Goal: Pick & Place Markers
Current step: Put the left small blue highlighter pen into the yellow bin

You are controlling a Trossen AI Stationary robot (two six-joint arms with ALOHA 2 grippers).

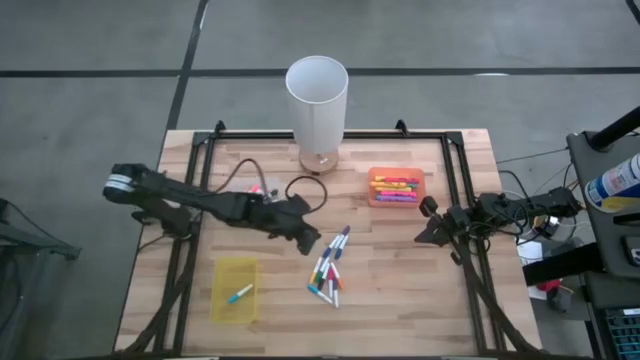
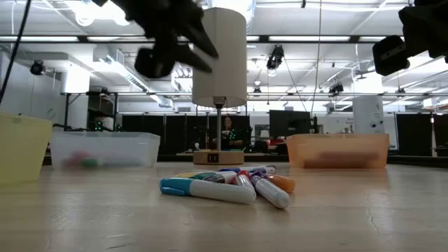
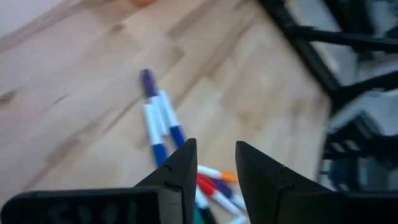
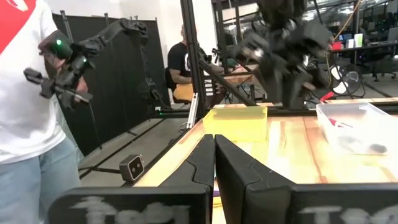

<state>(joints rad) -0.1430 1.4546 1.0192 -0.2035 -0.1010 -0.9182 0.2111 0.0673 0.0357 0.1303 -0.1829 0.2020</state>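
Observation:
A loose pile of markers [image 1: 328, 272] in mixed colours lies on the wooden table, near the middle; it also shows in the low view as markers [image 2: 227, 185]. One more marker [image 1: 240, 293] lies in the yellow tray [image 1: 222, 305], and several lie in the orange tray [image 1: 396, 187]. My left gripper [image 1: 310, 240] hangs open above the table just left of the pile. In its wrist view my left gripper [image 3: 214, 152] has nothing between its fingers, with the markers [image 3: 158, 121] beyond and below. My right gripper [image 1: 428, 230] stays shut and empty near the table's right edge.
A tall white cylinder [image 1: 317, 95] stands on a wooden base at the far middle. A clear tray [image 2: 105, 148] sits at the far left under my left arm. A black frame [image 1: 455, 170] borders the table. A person [image 4: 28, 93] stands beyond the table's left side.

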